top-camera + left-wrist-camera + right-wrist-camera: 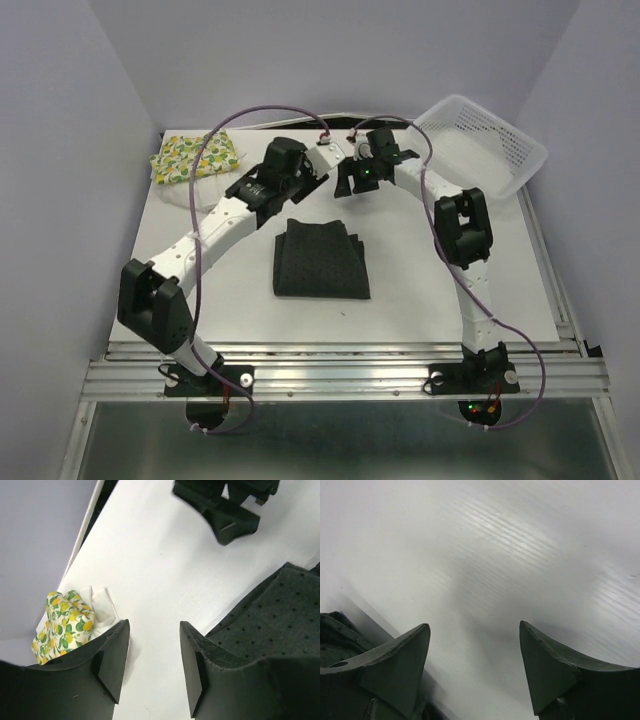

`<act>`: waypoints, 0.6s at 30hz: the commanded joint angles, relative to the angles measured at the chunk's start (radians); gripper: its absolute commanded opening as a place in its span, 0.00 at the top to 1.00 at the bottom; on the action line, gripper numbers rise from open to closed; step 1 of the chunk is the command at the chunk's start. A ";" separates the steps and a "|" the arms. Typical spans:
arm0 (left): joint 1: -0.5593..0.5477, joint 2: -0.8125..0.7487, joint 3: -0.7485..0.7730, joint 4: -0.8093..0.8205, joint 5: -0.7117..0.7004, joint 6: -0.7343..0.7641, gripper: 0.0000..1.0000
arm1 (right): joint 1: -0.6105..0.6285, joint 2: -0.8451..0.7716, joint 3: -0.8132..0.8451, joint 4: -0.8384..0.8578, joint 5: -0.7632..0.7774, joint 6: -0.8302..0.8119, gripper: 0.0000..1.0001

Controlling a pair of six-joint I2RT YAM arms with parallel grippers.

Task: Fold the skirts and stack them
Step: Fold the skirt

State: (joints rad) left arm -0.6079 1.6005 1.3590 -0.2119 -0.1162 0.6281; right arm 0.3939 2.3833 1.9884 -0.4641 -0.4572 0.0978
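Black fingers stand spread and empty on the left gripper [152, 630] and the right gripper [474, 630], both above the table [430, 290]. The folded black skirt [320, 258] lies just nearer the bases. The folded lemon-print skirt [195, 157] rests at the far left corner, well apart from the mesh basket [485, 140].
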 commanded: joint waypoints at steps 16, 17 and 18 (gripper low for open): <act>0.282 0.030 -0.186 -0.018 0.839 -0.487 0.51 | 0.049 -0.454 -0.678 0.378 -0.567 0.352 0.31; 0.295 0.085 -0.186 -0.015 0.843 -0.498 0.51 | 0.049 -0.435 -0.691 0.383 -0.571 0.347 0.31; 0.306 0.113 -0.186 -0.004 0.843 -0.508 0.51 | 0.049 -0.387 -0.700 0.375 -0.549 0.339 0.32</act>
State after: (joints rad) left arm -0.3450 1.6722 1.1805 -0.2665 0.6090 0.1993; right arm 0.4553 1.9060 1.3487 -0.1844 -0.9497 0.3721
